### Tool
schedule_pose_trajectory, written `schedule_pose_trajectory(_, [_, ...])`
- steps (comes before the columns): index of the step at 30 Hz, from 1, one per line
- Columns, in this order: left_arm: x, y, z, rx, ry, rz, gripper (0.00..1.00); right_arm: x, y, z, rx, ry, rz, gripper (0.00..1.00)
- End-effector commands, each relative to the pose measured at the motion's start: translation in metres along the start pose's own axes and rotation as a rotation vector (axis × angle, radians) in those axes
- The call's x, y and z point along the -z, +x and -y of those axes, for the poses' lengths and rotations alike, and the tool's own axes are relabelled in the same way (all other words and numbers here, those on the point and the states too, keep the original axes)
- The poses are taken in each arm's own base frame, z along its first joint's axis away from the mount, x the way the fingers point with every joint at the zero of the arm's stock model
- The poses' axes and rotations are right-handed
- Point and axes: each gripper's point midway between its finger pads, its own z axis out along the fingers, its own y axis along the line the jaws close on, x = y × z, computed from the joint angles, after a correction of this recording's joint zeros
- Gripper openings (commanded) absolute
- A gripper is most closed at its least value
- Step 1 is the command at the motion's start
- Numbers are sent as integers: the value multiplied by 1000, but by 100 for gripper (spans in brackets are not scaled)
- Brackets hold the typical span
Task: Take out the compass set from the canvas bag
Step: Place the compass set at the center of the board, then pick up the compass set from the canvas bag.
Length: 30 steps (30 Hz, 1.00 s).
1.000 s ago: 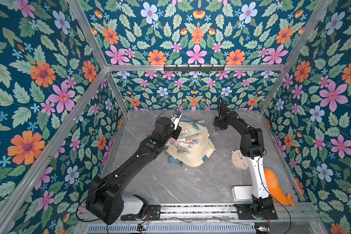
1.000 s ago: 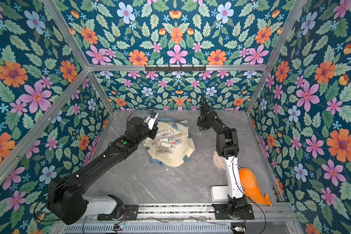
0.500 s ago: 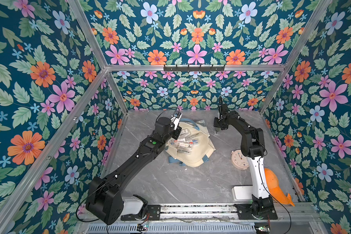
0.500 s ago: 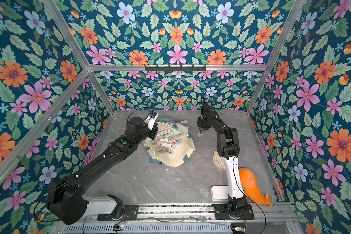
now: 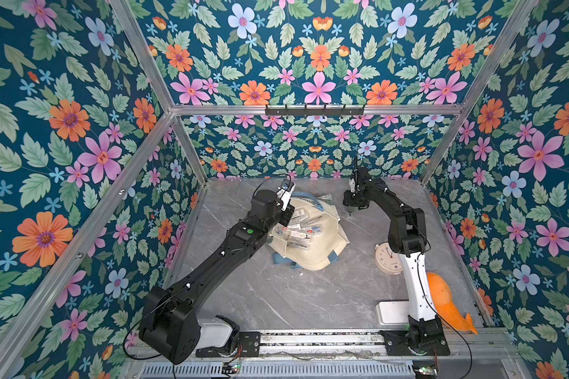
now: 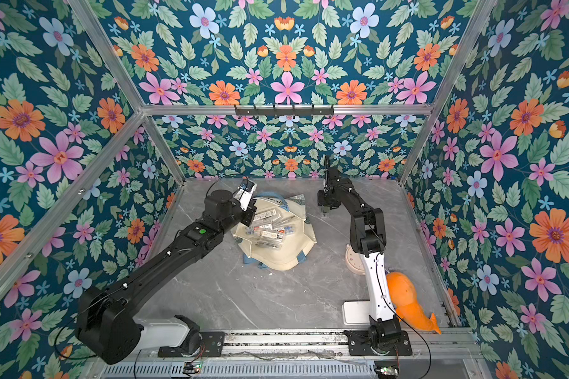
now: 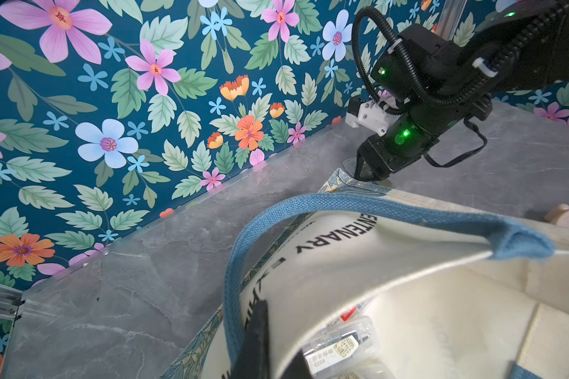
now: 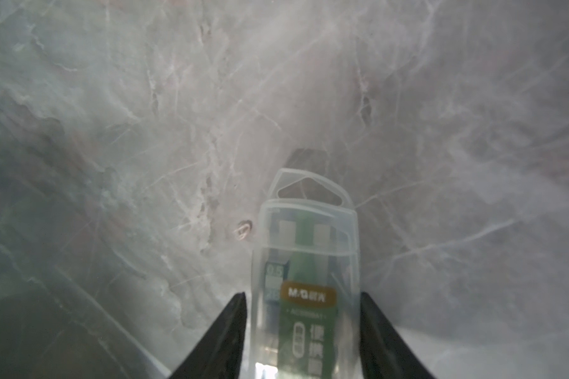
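Compass set [image 8: 306, 249] out of the bag [image 5: 319, 252], between the right claw's [image 8: 303, 295] fingers [image 8: 230, 328] above the table [image 8: 112, 131].
It is a clear case with a green label, pointing down at the table just right of the bag's far end. The fingers flank it closely, but whether they press it cannot be told. The left claw [image 7: 278, 328] is clamped on the bag's far-left rim beside a blue handle [image 7: 358, 201]. More clear cases [image 5: 296, 229] lie inside. A clock [image 5: 386, 259] and an orange whale [image 5: 440, 295] sit near right.
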Motion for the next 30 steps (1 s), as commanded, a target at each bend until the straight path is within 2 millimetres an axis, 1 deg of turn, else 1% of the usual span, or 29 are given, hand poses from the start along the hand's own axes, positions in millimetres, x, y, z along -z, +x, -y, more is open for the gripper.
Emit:
schedule_pose_trajectory(1, [3, -13, -4, 8, -14, 46, 0, 7, 14, 0, 14, 4, -63, 60])
schedule_pose_trajectory(4, [3, -12, -4, 8, -14, 43, 0, 22, 4, -3, 26, 2, -45, 63])
schedule_pose_trajectory(5, [3, -12, -4, 9, -14, 43, 0, 33, -1, -5, 34, 2, -34, 64])
schedule_pose_trajectory(7, [3, -12, -4, 9, -15, 41, 0, 59, -10, -8, 48, 7, -14, 66])
schedule_pose_trajectory(8, [3, -11, -4, 9, -15, 37, 0, 76, -13, -9, 61, 9, 2, 66])
schedule_pose_trajectory(9, [4, -12, -4, 9, -15, 39, 0, 90, -14, -12, 71, 2, 14, 66])
schedule_pose_trajectory(10, [4, -12, -4, 10, -14, 37, 0, 107, -12, -15, 84, -11, 30, 66])
schedule_pose_trajectory(12, [4, -12, -4, 10, -13, 37, 0, 135, -2, -23, 93, -59, 57, 66])
schedule_pose_trajectory(13, [4, -12, -4, 11, -11, 34, 0, 148, 9, -29, 102, -95, 70, 66])
schedule_pose_trajectory(15, [4, -13, -2, 12, -3, 33, 0, 178, 27, -36, 116, -129, 115, 65])
schedule_pose_trajectory(17, [2, -13, -1, 11, 6, 25, 0, 209, 52, -42, 140, -161, 148, 64])
schedule_pose_trajectory(18, [1, -12, 0, 11, 11, 22, 0, 221, 64, -46, 156, -174, 159, 63])
schedule_pose_trajectory(19, [0, -12, 1, 13, 15, 19, 0, 241, 77, -52, 185, -197, 195, 62])
schedule_pose_trajectory(20, [-1, -11, 1, 15, 18, 17, 0, 252, 90, -59, 216, -212, 218, 61])
schedule_pose_trajectory(22, [-2, -11, 2, 17, 21, 15, 0, 270, 119, -80, 328, -256, 258, 60])
schedule_pose_trajectory(25, [-3, -12, 3, 22, 26, 15, 0, 281, 159, -113, 549, -267, 318, 60])
schedule_pose_trajectory(28, [-3, -12, 3, 25, 28, 17, 0, 287, 184, -154, 718, -361, 406, 59])
schedule_pose_trajectory(30, [-2, -13, 3, 27, 29, 22, 0, 282, 199, -182, 856, -407, 453, 56])
